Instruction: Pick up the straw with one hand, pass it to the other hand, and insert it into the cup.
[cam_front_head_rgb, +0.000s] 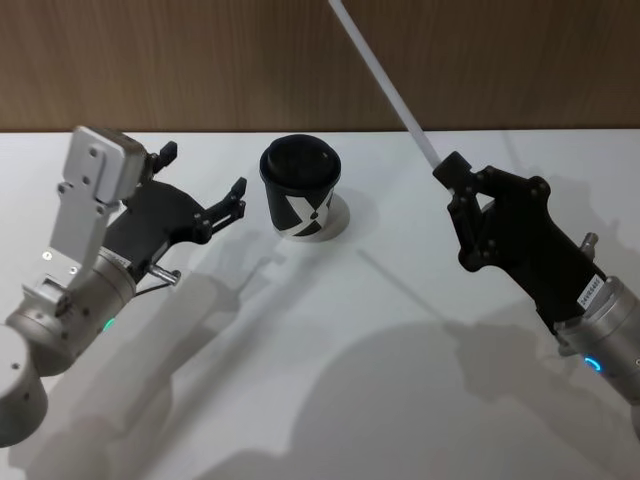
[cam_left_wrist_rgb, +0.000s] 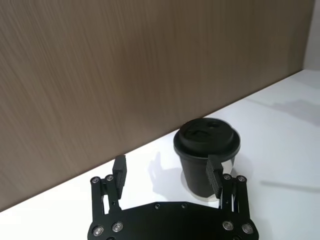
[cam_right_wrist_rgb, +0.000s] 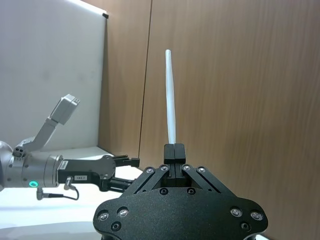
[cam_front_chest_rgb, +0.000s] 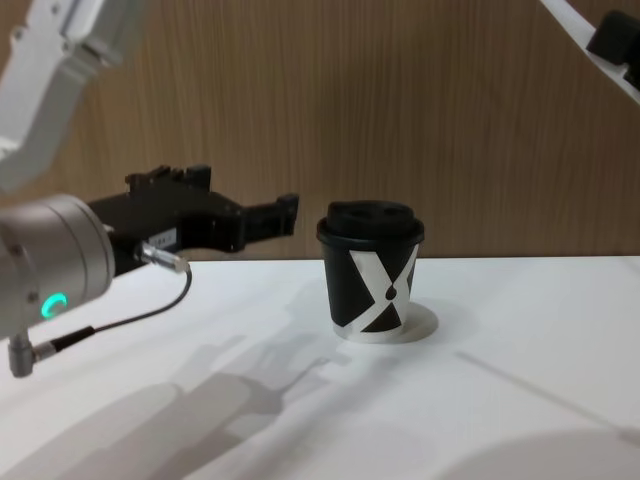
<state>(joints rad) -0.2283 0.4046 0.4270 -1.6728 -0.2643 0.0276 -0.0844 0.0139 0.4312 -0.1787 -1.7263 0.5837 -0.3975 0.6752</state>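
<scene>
Pickup looks done: the right gripper (cam_front_head_rgb: 447, 172), at the right of the head view, is clamped on one end of the straw (cam_front_head_rgb: 385, 75), which slants up to the frame's top edge, well clear of the table (cam_front_head_rgb: 330, 380). The left gripper (cam_front_head_rgb: 203, 172), at mid-left, has its fingers spread and empty, near the cup (cam_front_head_rgb: 300, 190) at upper centre. Handover and insertion both appear left to do.
</scene>
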